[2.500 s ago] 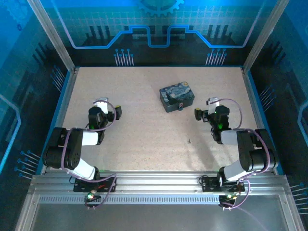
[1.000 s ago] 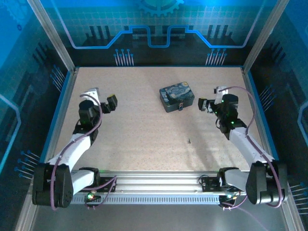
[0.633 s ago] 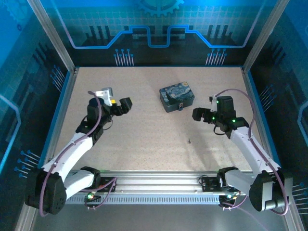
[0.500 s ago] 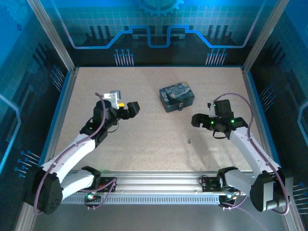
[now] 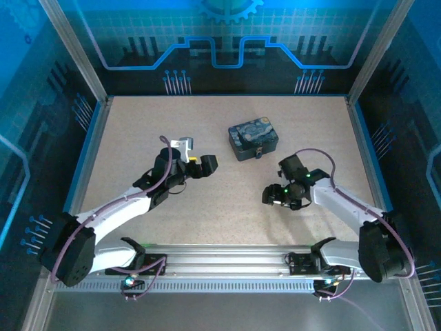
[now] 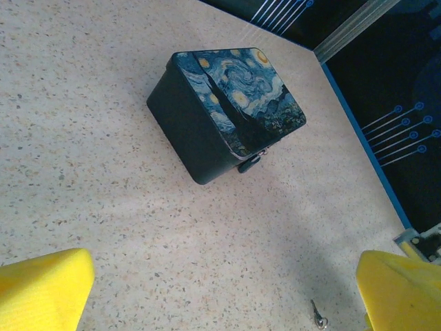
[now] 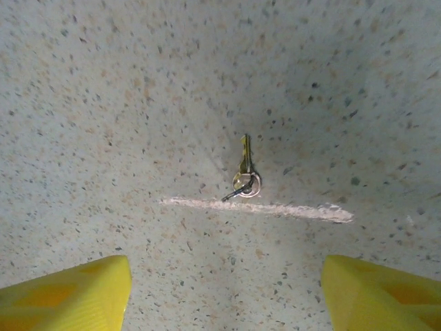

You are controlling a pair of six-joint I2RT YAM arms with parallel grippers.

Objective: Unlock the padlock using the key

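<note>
From the top, the blue tin (image 5: 253,140) is seen near the middle of the bench (image 5: 172,124). The padlock (image 5: 259,153) is hung on the tin's near side. The left gripper (image 5: 207,165) is held to the left of the tin. The right gripper (image 5: 270,196) is held low over the bench, on the near side of the tin.

From the left wrist, the left gripper's yellow fingers (image 6: 41,283) are spread wide, and nothing is held. The padlock is seen as a small dark thing just under the tin's lid. The key (image 6: 318,318) is laid flat on the bench, out from that side of the tin and well apart from it.

From the right wrist, the right gripper's fingers are set apart with nothing between them, and the key is seen just ahead of the gap. Its long side is pointed straight away from the gripper. The thin end is farthest off, and the round end with its ring is nearest.

Picking up the key seems to be the step in hand. Next, the gripper likely must be lowered and shut softly on the key's thin sides. That looks hard, since the key is so flat.
</note>
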